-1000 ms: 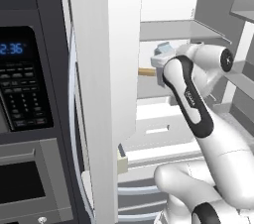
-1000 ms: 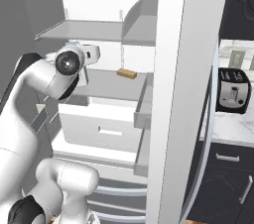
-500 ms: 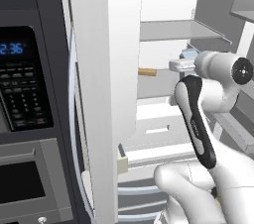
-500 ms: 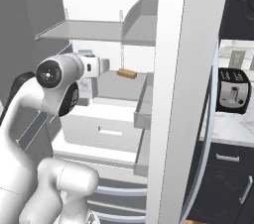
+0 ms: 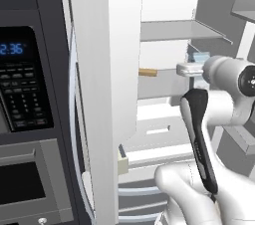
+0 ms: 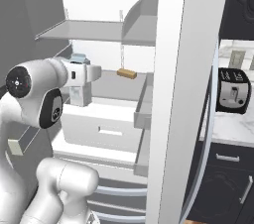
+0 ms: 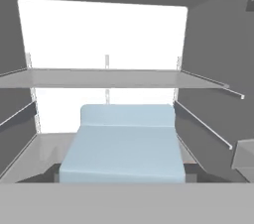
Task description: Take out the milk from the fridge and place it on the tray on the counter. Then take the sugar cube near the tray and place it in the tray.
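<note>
The milk (image 7: 121,148) is held in the gripper, being carried off the middle grey shelf (image 6: 111,85) of the open fridge (image 5: 164,50), with a small tan block (image 6: 126,73) farther along that shelf. The gripper (image 7: 121,174) sits directly at the carton, one dark fingertip (image 7: 49,172) on each side of the pale blue top. The fingers are clamped on the carton. In the right base view the white hand covers most of the carton above the drawer (image 6: 101,128).
</note>
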